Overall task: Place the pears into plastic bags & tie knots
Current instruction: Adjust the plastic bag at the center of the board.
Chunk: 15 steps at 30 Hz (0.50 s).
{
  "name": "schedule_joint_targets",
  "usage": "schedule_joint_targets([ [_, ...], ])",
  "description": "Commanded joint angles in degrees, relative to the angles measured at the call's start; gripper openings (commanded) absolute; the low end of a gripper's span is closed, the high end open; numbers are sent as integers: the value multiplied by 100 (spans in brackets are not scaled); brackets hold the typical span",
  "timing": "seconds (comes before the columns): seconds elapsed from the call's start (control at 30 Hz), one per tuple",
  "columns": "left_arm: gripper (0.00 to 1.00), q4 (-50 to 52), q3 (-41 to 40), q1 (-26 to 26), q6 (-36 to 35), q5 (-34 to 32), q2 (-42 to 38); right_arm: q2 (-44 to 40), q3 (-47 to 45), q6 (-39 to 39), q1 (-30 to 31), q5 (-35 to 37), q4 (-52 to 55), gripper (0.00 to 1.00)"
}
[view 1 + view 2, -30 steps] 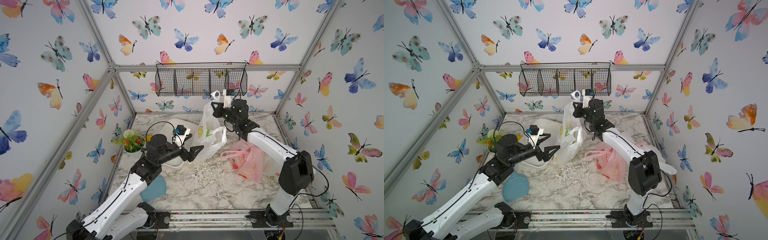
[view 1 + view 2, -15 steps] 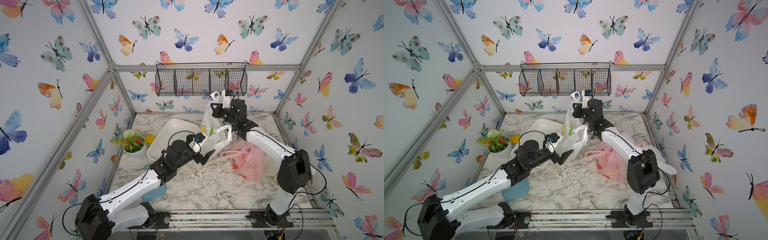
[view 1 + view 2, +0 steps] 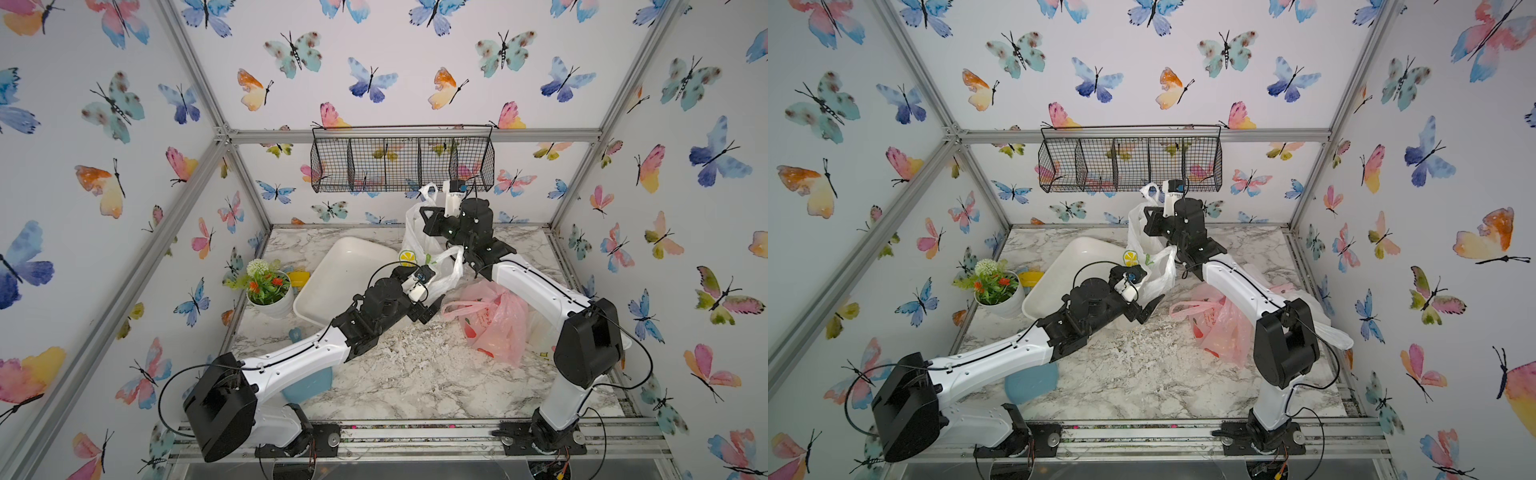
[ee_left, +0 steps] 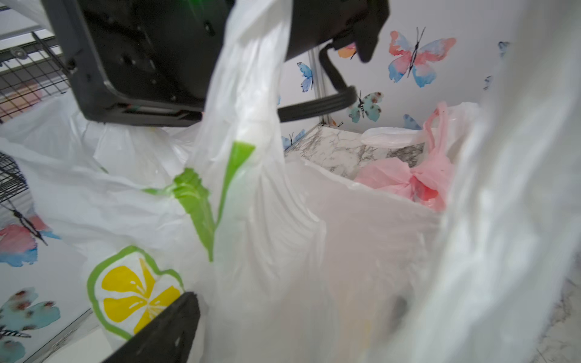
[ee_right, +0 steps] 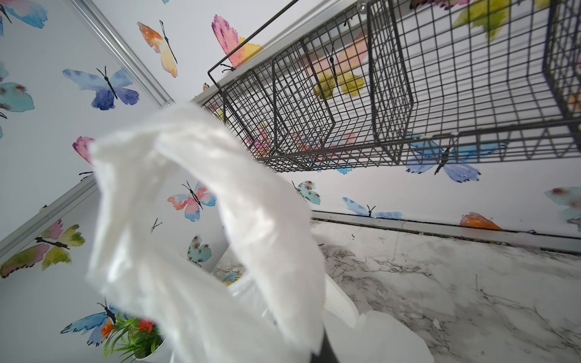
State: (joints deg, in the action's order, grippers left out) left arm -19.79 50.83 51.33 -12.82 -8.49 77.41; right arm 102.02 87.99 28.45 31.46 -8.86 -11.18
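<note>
At the far left stand the potted flowers (image 3: 268, 291), and just right of them the white tray (image 3: 332, 266) lies on the marble table (image 3: 415, 374). My left gripper (image 3: 430, 291) reaches past the tray's near right corner with its jaws spread wide. Loose plastic of the lemon bag (image 3: 415, 245) sits between them unpinched, and in the left wrist view one finger (image 4: 163, 330) lies beside the printed lemon slice. The bag stands mid-table toward the far side, its long axis upright and its mouth up, with one handle pulled straight up. My right gripper (image 3: 428, 210) is clamped tight on that handle just below the wire basket (image 3: 403, 162), and the loop (image 5: 188, 176) pokes out beyond it. The bag's other handle droops toward the near right. Farther right the pink bag (image 3: 494, 328) lies crumpled on the table, its long axis running from far left to near right, a handle loop pointing left.
</note>
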Motion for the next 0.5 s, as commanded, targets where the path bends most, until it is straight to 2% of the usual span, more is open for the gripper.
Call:
schedule_joint_targets([
  [0.0, 99, -872, -156, -15, -150, -717, 28, -65, 27, 54, 2, -101, 0, 2],
  [0.03, 98, -933, -169, -13, -250, -643, 37, -86, 19, 57, 0, -114, 10, 2],
  [0.07, 90, -947, -149, -18, -326, -540, 44, -109, 13, 56, 0, -116, 32, 2],
  [0.13, 66, -934, -101, -35, -359, -469, 0, -202, -19, 43, 0, -132, 94, 2],
  [0.2, 31, -939, -123, -162, -198, -257, -222, -364, -85, -54, 0, -138, 237, 2],
  [0.23, 20, -909, -121, -288, -38, -75, -345, -466, -134, -109, 1, -146, 291, 2],
  [0.27, 5, -785, -86, -451, 184, 146, -461, -591, -182, -181, 0, -174, 401, 2],
  [0.3, 0, -652, -57, -626, 420, 357, -586, -741, -227, -260, 0, -149, 543, 2],
  [0.47, 0, -305, -57, -1543, 1682, 1957, -1229, -1621, -591, -235, -8, -222, 1177, 2],
])
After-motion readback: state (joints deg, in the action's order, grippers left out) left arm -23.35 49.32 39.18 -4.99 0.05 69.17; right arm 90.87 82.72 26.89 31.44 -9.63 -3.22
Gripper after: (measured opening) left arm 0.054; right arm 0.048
